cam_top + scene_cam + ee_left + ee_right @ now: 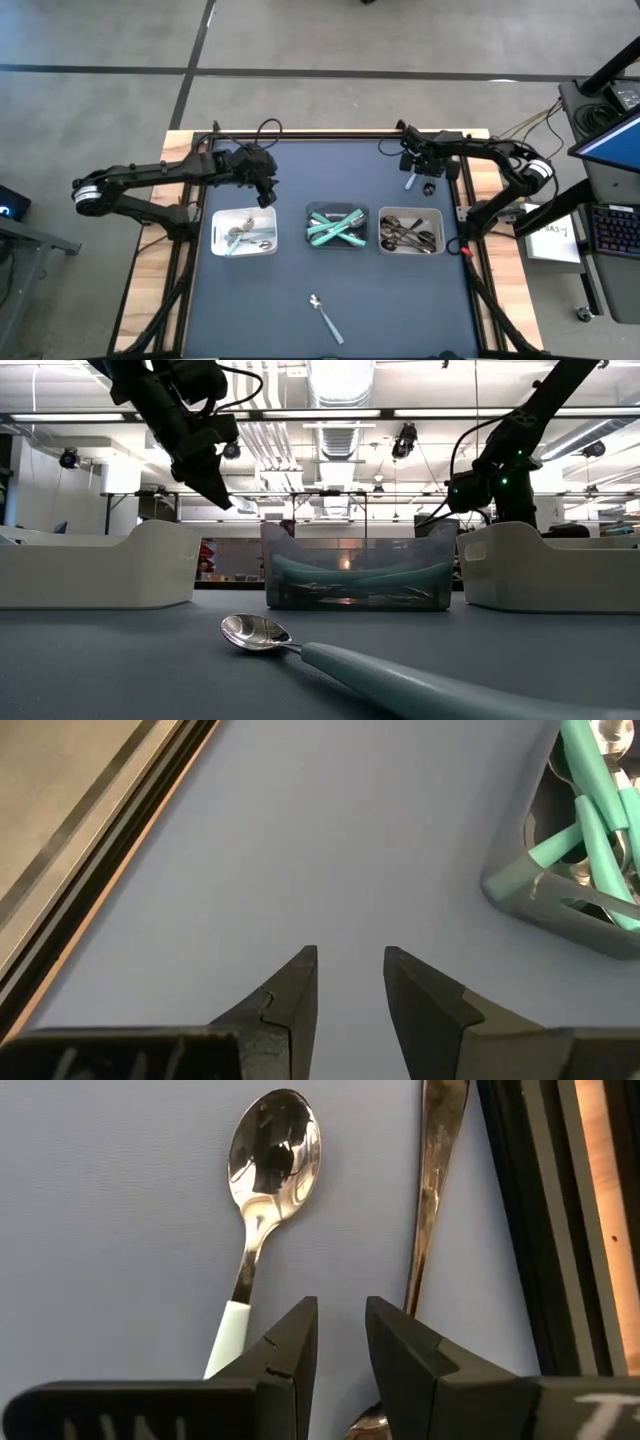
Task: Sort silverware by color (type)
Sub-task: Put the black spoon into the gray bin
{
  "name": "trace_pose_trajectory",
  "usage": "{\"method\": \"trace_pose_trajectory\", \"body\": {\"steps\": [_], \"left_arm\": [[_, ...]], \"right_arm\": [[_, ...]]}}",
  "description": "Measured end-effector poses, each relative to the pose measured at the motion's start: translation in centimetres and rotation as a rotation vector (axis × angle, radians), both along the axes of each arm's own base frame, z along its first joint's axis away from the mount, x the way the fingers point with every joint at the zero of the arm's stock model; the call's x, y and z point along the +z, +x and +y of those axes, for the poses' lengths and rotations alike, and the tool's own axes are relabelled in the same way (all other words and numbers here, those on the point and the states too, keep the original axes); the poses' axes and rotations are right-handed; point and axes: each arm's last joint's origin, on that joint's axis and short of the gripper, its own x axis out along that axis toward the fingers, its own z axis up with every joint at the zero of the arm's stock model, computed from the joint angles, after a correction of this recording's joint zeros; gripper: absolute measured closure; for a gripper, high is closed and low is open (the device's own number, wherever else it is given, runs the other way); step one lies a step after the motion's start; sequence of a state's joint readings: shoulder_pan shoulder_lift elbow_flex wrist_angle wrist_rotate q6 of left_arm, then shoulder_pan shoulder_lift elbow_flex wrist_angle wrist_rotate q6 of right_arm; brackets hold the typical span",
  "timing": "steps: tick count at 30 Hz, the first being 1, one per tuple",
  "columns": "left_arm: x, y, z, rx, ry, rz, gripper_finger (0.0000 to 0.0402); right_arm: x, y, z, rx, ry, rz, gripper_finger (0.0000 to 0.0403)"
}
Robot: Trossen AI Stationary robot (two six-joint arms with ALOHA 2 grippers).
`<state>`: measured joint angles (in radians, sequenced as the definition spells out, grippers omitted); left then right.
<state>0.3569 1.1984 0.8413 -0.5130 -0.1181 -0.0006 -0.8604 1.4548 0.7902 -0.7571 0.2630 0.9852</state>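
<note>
Three small trays stand in a row at mid-table. The left one holds pale-blue-handled spoons, the middle one teal-handled pieces, and the right one dark and silver pieces. A blue-handled spoon lies flat on the mat near the front edge. My left gripper hovers open over bare mat just behind the left tray. My right gripper is open at the far right, above a pale-handled spoon and a silver utensil, both lying on the mat. Nothing is between its fingers.
The table's right rail runs close beside the silver utensil. The far-left rail borders the mat by my left gripper. Open mat lies between the tray row and the front spoon.
</note>
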Motion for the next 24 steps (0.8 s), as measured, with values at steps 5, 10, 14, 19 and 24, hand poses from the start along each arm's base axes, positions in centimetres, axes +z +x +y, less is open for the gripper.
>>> {"method": "trace_pose_trajectory", "body": {"steps": [5,10,14,19,24], "left_arm": [[0.0,0.0,0.0,0.006,-0.004,-0.002,0.0302],[0.0,0.0,0.0,0.007,-0.005,-0.005,0.0302],[0.0,0.1,0.0,0.007,-0.007,-0.012,0.0302],[0.2,0.2,0.1,0.007,-0.002,-0.029,0.0302],[0.1,0.2,0.1,0.006,-0.002,-0.030,0.0302]], "right_arm": [[0.0,-0.2,0.2,-0.003,0.006,0.035,0.0321],[0.0,-0.9,0.9,-0.028,0.064,0.119,0.0321],[0.1,-1.1,1.0,-0.042,0.077,0.128,0.0321],[0.0,-0.8,0.9,-0.043,0.083,0.088,0.0321],[0.0,-0.8,0.9,-0.062,0.070,0.081,0.0321]]}}
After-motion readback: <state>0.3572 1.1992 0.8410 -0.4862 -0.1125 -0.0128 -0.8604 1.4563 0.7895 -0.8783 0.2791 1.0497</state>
